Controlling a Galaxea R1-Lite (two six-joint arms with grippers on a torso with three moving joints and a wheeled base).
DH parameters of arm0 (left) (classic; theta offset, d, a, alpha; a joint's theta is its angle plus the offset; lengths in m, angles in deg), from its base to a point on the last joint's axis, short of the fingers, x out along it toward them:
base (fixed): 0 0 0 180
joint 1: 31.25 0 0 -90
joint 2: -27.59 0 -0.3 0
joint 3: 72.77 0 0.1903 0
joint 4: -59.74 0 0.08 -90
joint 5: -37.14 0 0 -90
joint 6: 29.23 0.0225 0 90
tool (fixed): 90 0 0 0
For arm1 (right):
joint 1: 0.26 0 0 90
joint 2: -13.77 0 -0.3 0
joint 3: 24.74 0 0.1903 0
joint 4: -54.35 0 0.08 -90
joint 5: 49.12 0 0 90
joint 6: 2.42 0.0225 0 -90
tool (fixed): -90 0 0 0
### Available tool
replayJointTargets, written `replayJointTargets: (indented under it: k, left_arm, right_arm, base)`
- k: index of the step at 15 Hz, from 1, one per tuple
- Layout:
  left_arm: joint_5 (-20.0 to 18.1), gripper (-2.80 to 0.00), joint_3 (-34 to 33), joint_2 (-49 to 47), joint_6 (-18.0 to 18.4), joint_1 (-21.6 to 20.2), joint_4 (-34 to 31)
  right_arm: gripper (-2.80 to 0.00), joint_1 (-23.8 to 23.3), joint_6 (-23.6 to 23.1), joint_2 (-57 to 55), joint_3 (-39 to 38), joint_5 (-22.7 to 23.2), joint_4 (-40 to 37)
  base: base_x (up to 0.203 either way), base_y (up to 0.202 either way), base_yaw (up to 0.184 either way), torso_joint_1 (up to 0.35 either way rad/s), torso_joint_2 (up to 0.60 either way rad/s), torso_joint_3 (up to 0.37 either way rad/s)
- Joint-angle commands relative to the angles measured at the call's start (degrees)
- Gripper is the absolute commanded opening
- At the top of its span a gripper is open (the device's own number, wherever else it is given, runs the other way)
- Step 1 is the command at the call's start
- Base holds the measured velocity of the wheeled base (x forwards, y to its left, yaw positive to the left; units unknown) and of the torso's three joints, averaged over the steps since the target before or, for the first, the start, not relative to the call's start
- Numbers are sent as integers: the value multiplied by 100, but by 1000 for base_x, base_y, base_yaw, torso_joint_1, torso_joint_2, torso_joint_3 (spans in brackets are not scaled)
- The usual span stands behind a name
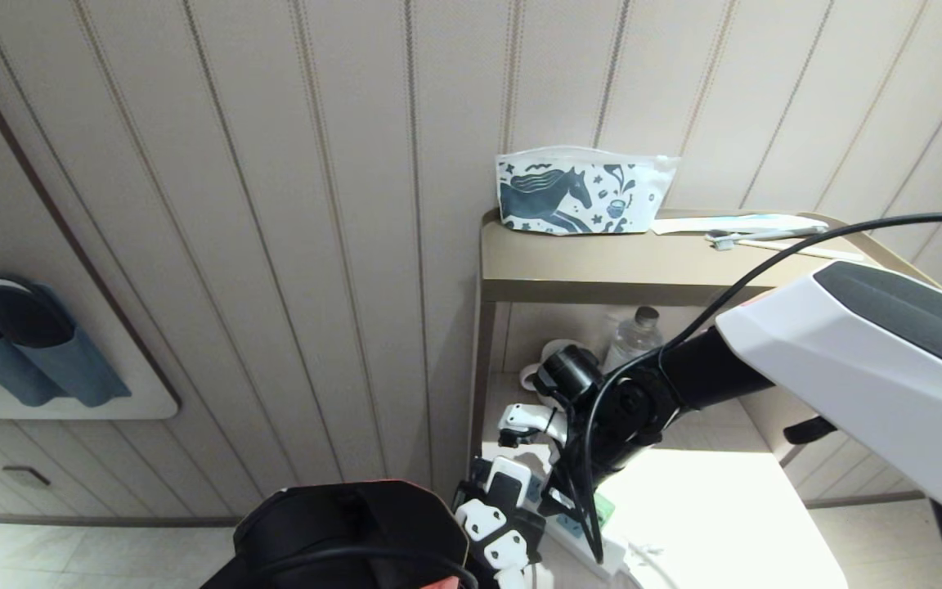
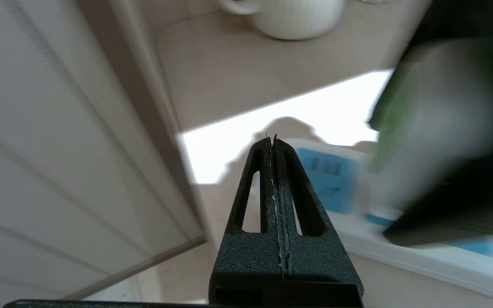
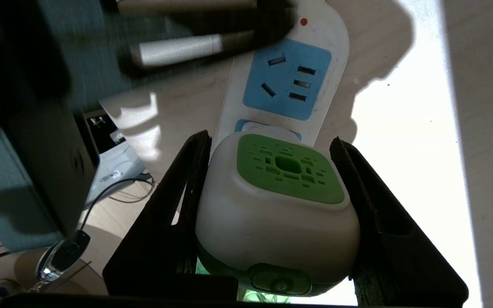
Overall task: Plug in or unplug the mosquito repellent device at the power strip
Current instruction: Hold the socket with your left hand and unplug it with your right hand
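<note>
The mosquito repellent device (image 3: 272,205), white with a green vented cap, sits between the fingers of my right gripper (image 3: 270,137), which is shut on its two sides. It stands over the second light-blue socket of the white power strip (image 3: 289,81); its pins are hidden, and the end socket is free, with a red light beside it. In the left wrist view my left gripper (image 2: 271,139) is shut and empty, its tip just above the strip's (image 2: 328,179) end, beside the blurred device (image 2: 435,128). In the head view my right arm covers most of the device (image 1: 604,509).
The strip lies on the lower shelf (image 1: 708,507) of a beige stand, close to its post (image 1: 483,368) and the panelled wall. A white cup (image 2: 293,17) and a water bottle (image 1: 634,331) stand at the back. A horse-print pouch (image 1: 581,196) lies on top.
</note>
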Motion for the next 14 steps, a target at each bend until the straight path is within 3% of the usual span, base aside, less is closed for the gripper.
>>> replayJointTargets:
  k: [1, 14]
  left_arm:
    - [-20, -280, 14, 13, 24, 80, 237]
    - [-99, -280, -127, -75, 68, 239, 237]
  right_arm:
    - [-280, 22, -12, 5, -9, 32, -14]
    - [-280, 189, -3, 445, 0, 173, -58]
  base:
    - [0, 0, 0, 0, 0, 0]
    - [0, 0, 0, 0, 0, 0]
